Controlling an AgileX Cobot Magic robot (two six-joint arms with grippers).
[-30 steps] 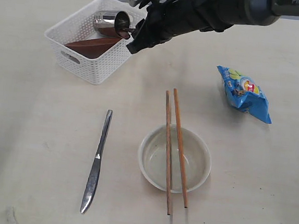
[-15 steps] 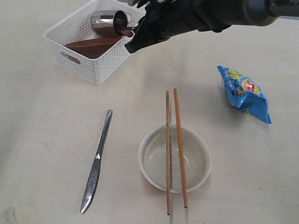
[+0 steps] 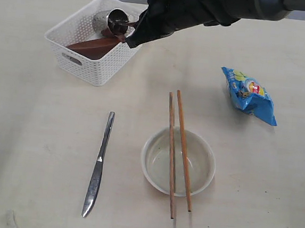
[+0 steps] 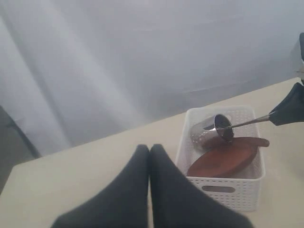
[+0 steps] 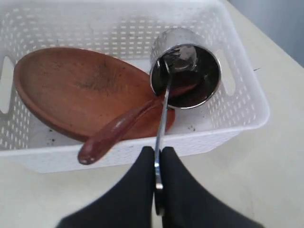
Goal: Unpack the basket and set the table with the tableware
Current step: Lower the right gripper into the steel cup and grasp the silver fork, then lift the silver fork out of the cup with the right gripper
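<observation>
A pale beige table (image 3: 38, 136) with faint wood grain fills the exterior view. A white perforated basket (image 3: 95, 69) is set at the upper left. A steel knife (image 3: 99, 165) is laid lengthwise at the lower left of centre. A cream bowl (image 3: 206, 172) is placed just right of centre, low in the frame, with two wooden chopsticks (image 3: 170, 142) laid across it. A blue snack bag (image 3: 249, 94) is seen at the right.

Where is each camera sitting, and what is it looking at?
Exterior view: high above the table, looking down; the right claw reaches to the basket.
Left wrist view: on the left arm, looking across at the basket; shut left claw in front.
Right wrist view: just over the basket, looking at saucer, spoon and steel cup; right claw pinches the fork.
Shared: all show basket and steel cup.
</observation>
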